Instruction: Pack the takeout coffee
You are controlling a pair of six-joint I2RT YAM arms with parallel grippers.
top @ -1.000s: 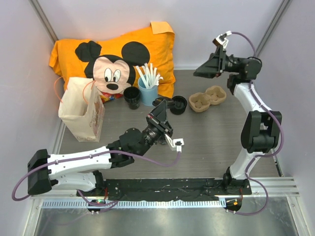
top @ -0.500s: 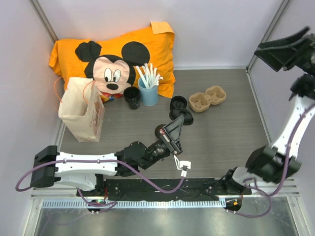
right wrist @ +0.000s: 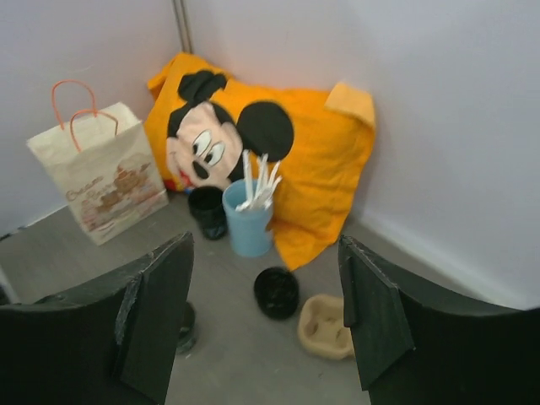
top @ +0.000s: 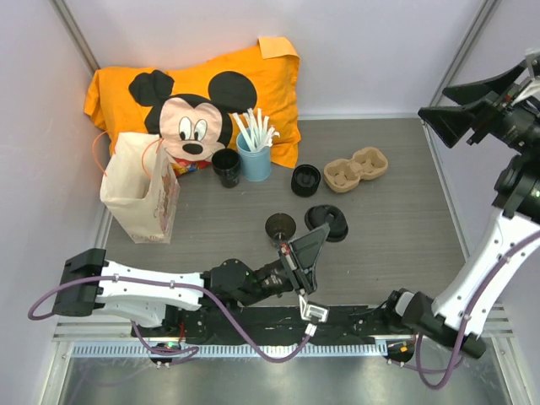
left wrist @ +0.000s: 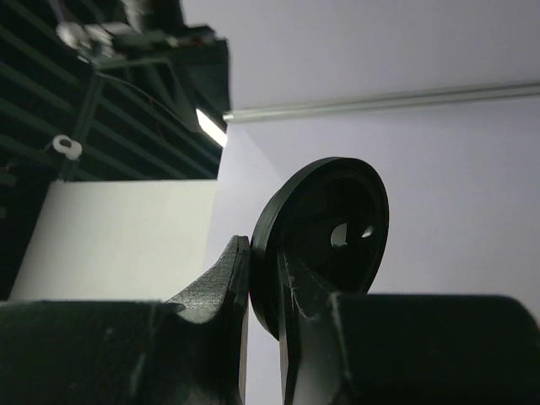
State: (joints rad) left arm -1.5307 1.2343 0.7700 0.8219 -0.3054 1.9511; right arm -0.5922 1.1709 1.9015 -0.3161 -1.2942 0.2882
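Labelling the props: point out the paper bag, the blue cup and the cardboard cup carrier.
paper bag (right wrist: 103,179), right wrist view, on its printed front.
blue cup (top: 254,162), top external view, on its side wall.
cardboard cup carrier (top: 357,169), top external view, between its two wells.

Bag (top: 139,190) left of stick cup (top: 254,159)

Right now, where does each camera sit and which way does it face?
Top view: fixed above and behind the robot, looking down on the table; left arm and right arm show, bases at the bottom.
Left wrist: on the left arm, tilted up at wall and ceiling; the left fingers pinch a black lid.
Right wrist: held high on the right, looking down at the Mickey pillow and blue cup; the right fingers stand apart.
Shared: top and right wrist both show pillow, blue cup and paper bag.
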